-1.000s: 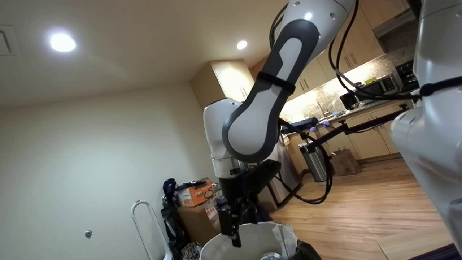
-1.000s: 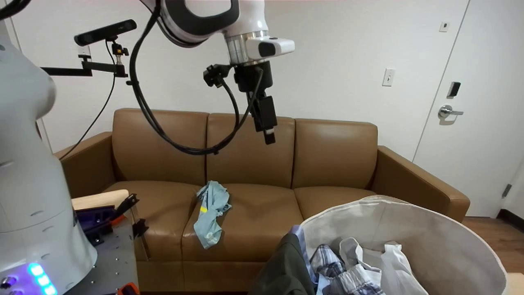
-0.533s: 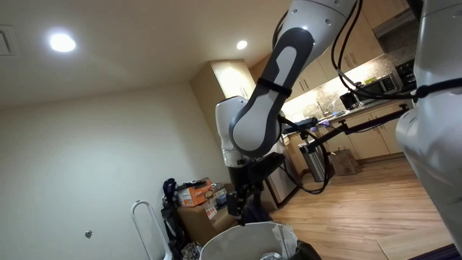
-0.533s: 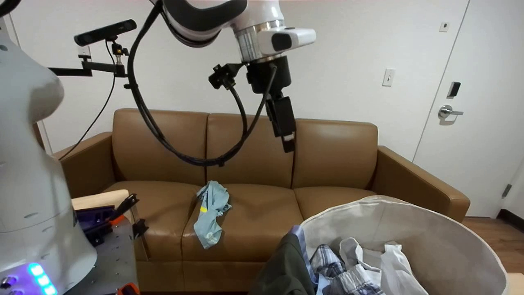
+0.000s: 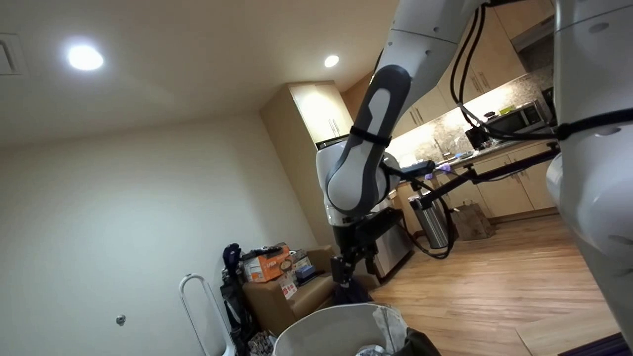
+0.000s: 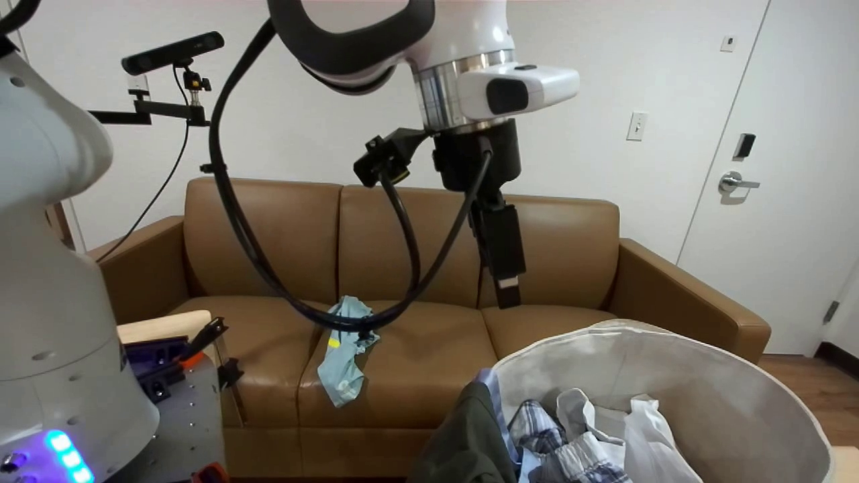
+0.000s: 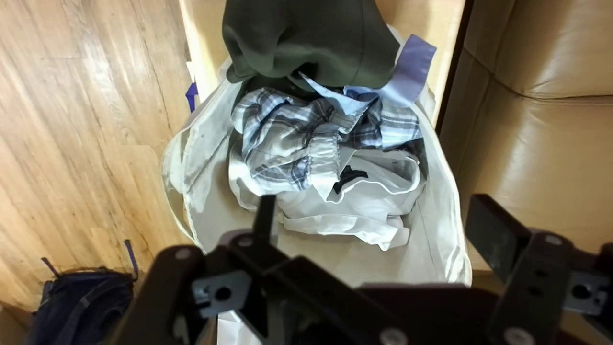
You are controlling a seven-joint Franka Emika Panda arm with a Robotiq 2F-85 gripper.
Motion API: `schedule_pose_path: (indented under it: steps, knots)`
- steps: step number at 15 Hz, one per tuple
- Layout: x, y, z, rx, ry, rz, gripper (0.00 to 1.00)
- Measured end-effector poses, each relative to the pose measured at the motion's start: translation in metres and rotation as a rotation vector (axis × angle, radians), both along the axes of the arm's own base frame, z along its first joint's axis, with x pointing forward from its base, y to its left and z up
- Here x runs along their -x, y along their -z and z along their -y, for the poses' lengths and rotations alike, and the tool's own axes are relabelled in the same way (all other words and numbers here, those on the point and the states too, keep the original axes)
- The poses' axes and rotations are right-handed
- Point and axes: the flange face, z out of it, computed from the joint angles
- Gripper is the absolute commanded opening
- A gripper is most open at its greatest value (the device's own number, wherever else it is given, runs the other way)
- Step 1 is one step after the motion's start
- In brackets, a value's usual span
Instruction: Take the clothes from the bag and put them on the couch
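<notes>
The light grey bag [image 6: 711, 382] stands in front of the brown couch [image 6: 550, 248], its wide rim facing up. Inside lie a plaid garment [image 7: 282, 139] and a white garment [image 7: 345, 215]. Dark green cloth [image 7: 306, 38] and a light blue strip [image 7: 414, 67] drape over its edge. A blue-grey garment [image 6: 345, 369] rests on the couch's middle seat. My gripper [image 7: 376, 211] is open above the bag, nothing between its fingers; in the wrist view they straddle the white garment and the bag's rim. In an exterior view the gripper [image 6: 508, 295] hangs before the couch, higher than the rim.
A black cable loop [image 6: 335, 323] dangles from the arm. Beside the robot base is a metal table [image 6: 181, 422] with clamps. A dark backpack [image 7: 84, 306] sits on the wood floor. Boxes, including an orange one [image 5: 269, 264], are piled by the couch's end.
In an exterior view my gripper has come down and shifted right, toward the bag, staying open. The garments in the bag and on the couch have kept their places.
</notes>
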Motion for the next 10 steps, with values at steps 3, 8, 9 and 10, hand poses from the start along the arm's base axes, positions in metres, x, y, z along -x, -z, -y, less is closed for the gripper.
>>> schedule_pose_path:
  steps: [3,8,9,10]
  knots:
    - [-0.004,0.004,0.003,0.01,-0.001,0.007,1.0]
    - [-0.025,0.06,0.05,0.04,0.047,-0.035,1.0]
    - [-0.029,0.076,0.061,0.045,0.058,-0.047,1.0]
    - [-0.033,0.09,0.07,0.053,0.065,-0.056,1.0]
